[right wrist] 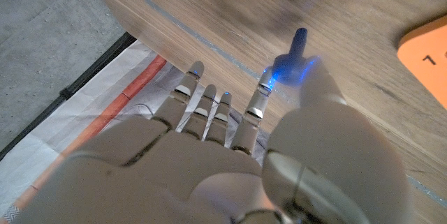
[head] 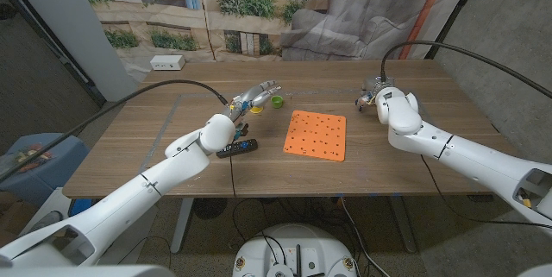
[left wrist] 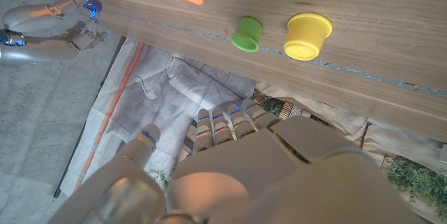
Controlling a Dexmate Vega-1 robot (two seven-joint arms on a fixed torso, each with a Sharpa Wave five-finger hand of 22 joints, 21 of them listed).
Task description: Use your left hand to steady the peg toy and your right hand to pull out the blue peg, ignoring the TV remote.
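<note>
Item: flat orange square peg board with rows of small holes (head: 316, 135), lying at table centre on the wooden table (head: 414, 169); no peg is seen standing in it.

Item: small blue plastic peg (right wrist: 296, 51), pinched between thumb and a finger of the right hand (head: 378, 97), at 2 o'clock from the board and well apart from it. Its long axis points away from the palm, out over the wood. The task's pull looks already done; what remains is likely setting the peg down.

Item: left hand (head: 253, 100), at 10 o'clock from the board, fingers spread and holding nothing, not touching the board. It is the farther hand from the board.

Item: short green plastic cup (left wrist: 246, 33) and short yellow plastic cup (left wrist: 307, 35), side by side just ahead of the left hand.

Item: black TV remote (head: 236, 147), at 9 o'clock from the board, beside the left forearm, untouched.
</note>
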